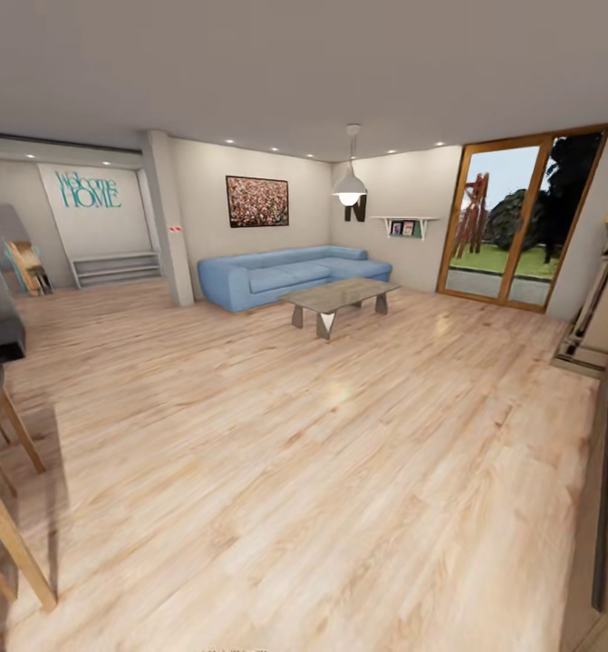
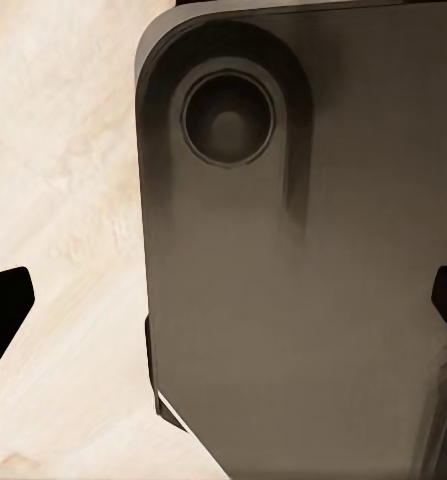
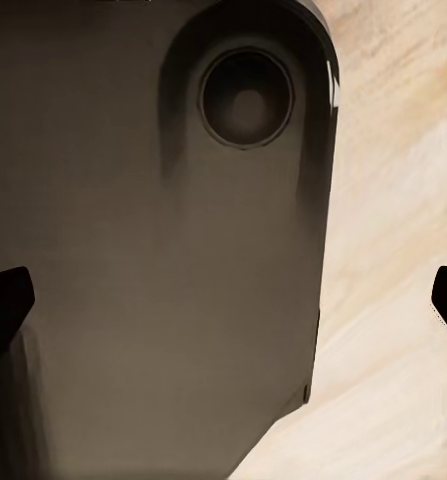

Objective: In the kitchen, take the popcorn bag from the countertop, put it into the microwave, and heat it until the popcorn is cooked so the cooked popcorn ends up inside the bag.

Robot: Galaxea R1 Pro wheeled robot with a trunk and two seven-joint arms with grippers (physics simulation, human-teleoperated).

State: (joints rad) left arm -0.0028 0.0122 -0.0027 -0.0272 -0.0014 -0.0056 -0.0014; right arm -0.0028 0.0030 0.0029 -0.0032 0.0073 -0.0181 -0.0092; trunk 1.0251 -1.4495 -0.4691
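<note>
Robot in transit. Head view: living room w/ wood floor (image 1: 276, 471), blue sofa (image 1: 290, 274), coffee table (image 1: 338, 301), glass door (image 1: 519, 222).

Bag, microwave — neither in frame, location can't be given.

Left tool (image 2: 223, 300): fingertips at frame edges, spread wide, nothing held; dark robot base (image 2: 283, 280) below. Right tool (image 3: 223, 300): same, wide, empty.

Handling est. (judgement): bag prob. light, soft, crushable — pinch at rolled rim, gentle, keep upright so kernels stay in.
</note>
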